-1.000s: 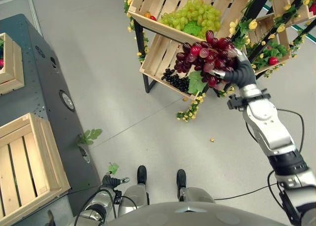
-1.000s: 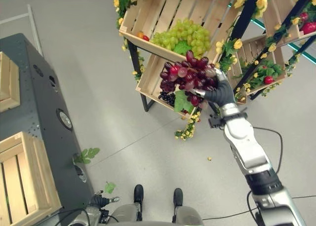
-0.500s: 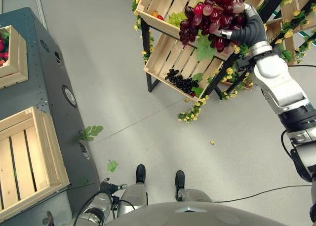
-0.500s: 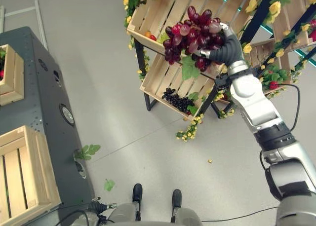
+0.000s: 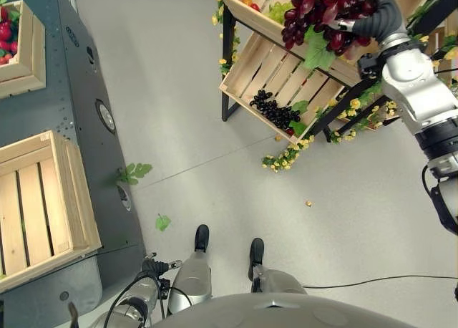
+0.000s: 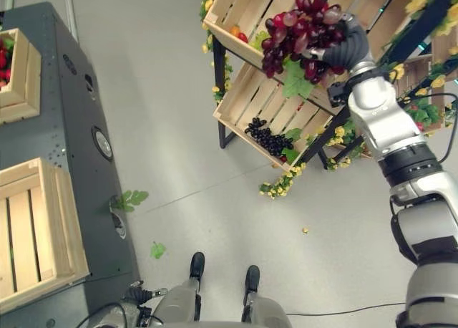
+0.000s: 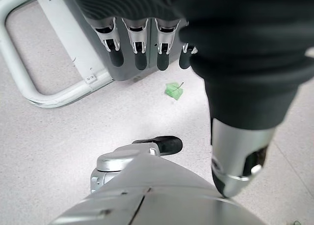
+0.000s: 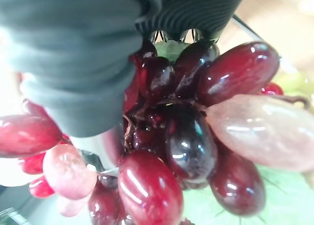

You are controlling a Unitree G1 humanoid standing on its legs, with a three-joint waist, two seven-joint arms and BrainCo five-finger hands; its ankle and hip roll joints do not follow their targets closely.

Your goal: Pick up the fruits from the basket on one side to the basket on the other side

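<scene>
My right hand (image 6: 348,47) is shut on a bunch of red grapes (image 6: 297,34) with a green leaf, held up in front of the top crate (image 6: 236,13) of the wooden rack. In the right wrist view the red grapes (image 8: 196,136) press against the hand (image 8: 73,53). Black grapes (image 6: 268,138) lie in the lower crate (image 6: 247,102). An empty wooden crate (image 5: 39,199) sits on the dark table (image 5: 79,92) at my left. My left hand (image 7: 147,43) hangs low by the table with straight fingers and holds nothing.
A second crate (image 5: 21,49) with red fruit stands farther back on the table. Yellow flowers and leaves trim the rack (image 5: 290,156). Loose green leaves (image 5: 163,222) lie on the grey floor between table and rack.
The camera has swung, shifting the whole scene. My right hand has carried the red grapes a short way, mostly level and only slightly up.
</scene>
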